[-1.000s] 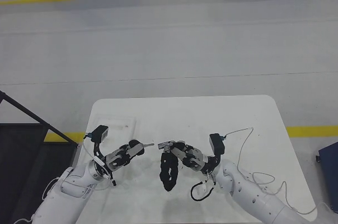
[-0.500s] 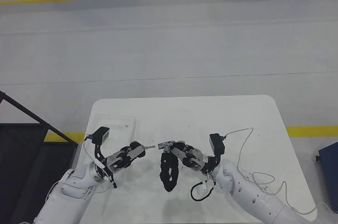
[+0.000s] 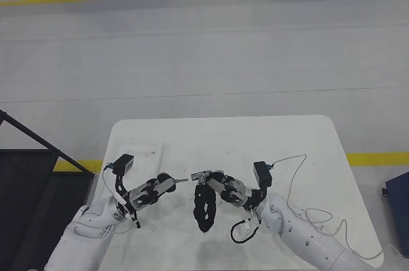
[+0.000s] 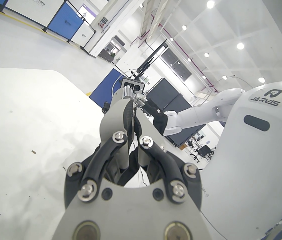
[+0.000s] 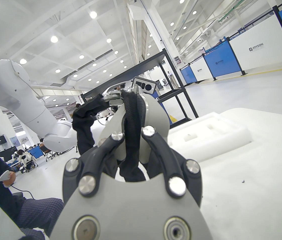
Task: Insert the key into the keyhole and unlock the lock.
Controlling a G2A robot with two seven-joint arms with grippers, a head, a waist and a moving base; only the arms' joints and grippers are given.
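My left gripper (image 3: pixel 166 181) is shut on the key's black head, and the silver key (image 3: pixel 180 179) points right toward the lock. In the left wrist view the gripper (image 4: pixel 131 108) pinches the key (image 4: pixel 128 93) between its fingertips. My right gripper (image 3: pixel 215 180) is shut on the lock, whose silver head (image 3: pixel 200 175) faces the key tip with a small gap between them. The lock's black cable loop (image 3: pixel 204 206) hangs down to the table. In the right wrist view the gripper (image 5: pixel 131 101) clamps the black cable (image 5: pixel 131 126), with the key (image 5: pixel 111 99) just beyond.
A white foam tray (image 3: pixel 141 150) lies at the table's far left, also seen as the foam tray (image 5: pixel 211 131). A black rack (image 3: pixel 22 176) stands left of the white table (image 3: pixel 292 142). A black cord (image 3: pixel 242 234) curls near the right arm.
My left arm has shifted slightly toward the table's near edge, keeping the key aimed at the lock head. The right arm and lock have stayed put.
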